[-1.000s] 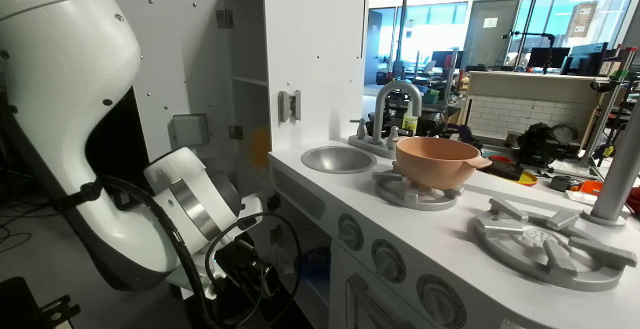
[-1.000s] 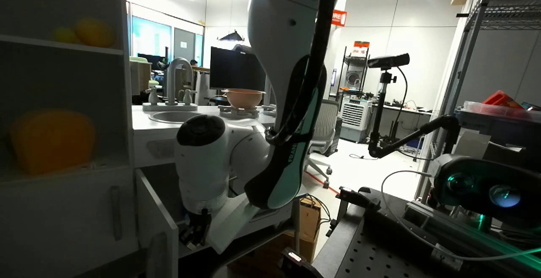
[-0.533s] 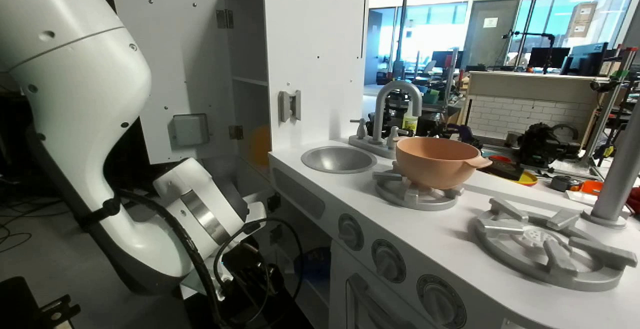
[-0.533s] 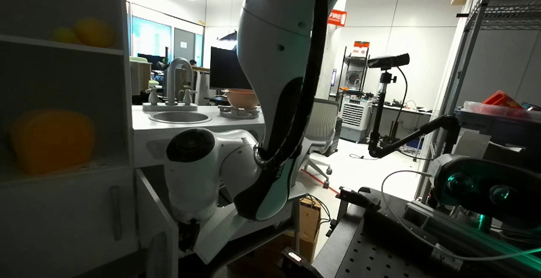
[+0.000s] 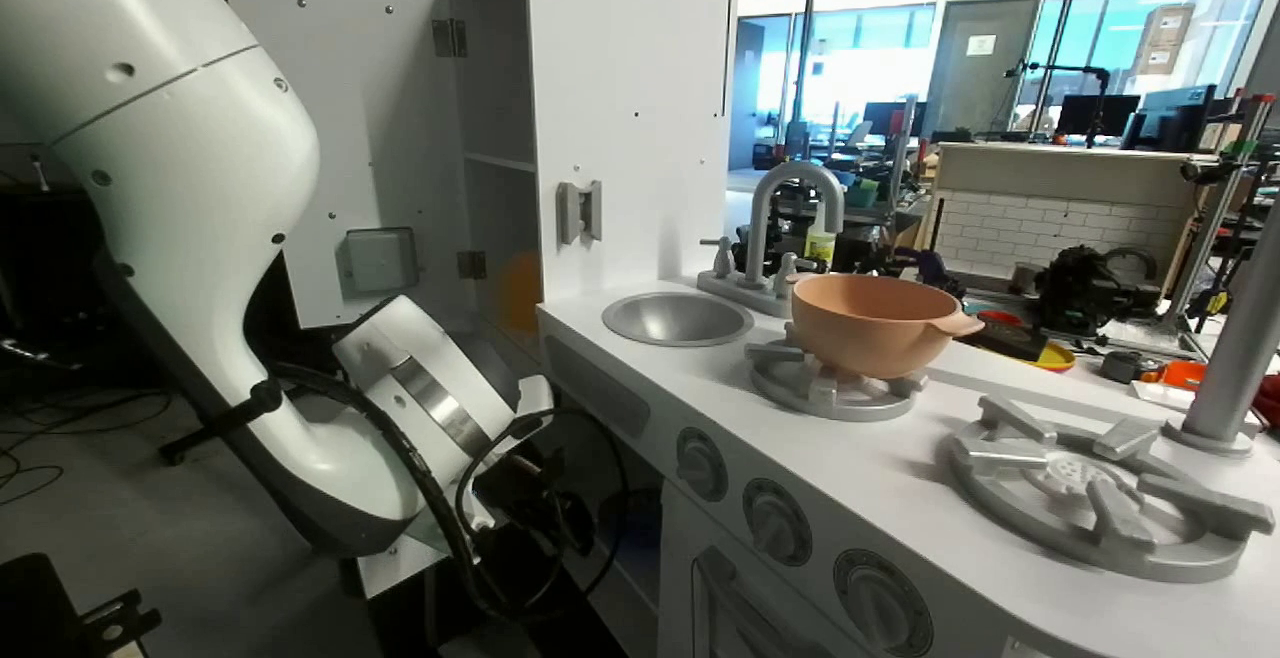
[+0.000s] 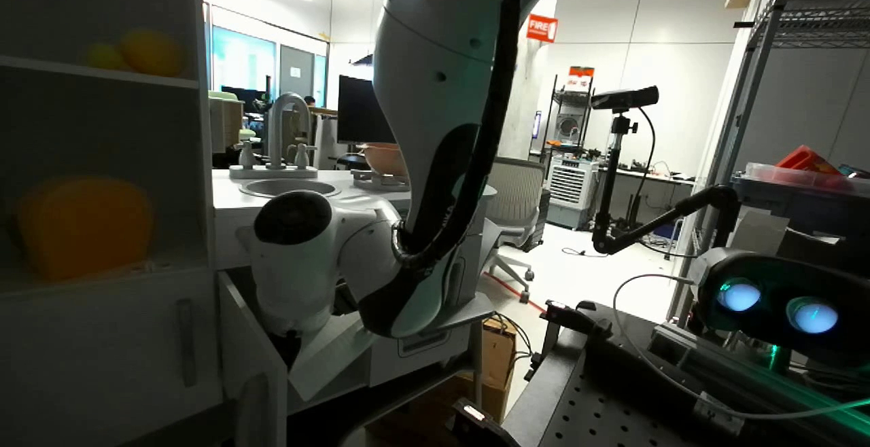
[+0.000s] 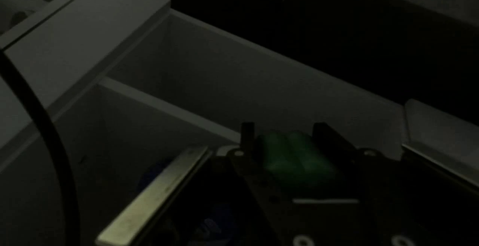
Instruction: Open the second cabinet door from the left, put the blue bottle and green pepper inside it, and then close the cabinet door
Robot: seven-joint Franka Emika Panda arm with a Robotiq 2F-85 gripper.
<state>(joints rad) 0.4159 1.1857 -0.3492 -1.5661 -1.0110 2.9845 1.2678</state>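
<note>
The white door (image 6: 241, 350) stands open, blue bottle (image 7: 223, 218) inside, green pepper (image 7: 295, 158) in the claw (image 7: 284, 130).

Desk chair (image 6: 514, 192) on pale floor (image 6: 584, 280)

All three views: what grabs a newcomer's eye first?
The white robot arm, large before the play kitchen in both exterior views. Then the peach bowl on a burner and a blurred orange shape on a shelf. In the wrist view, the green pepper between the fingers.

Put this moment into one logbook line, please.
gripper: closed on green pepper | second cabinet door: open | probable blue bottle: inside cabinet | pending: pepper release, door closing
</note>
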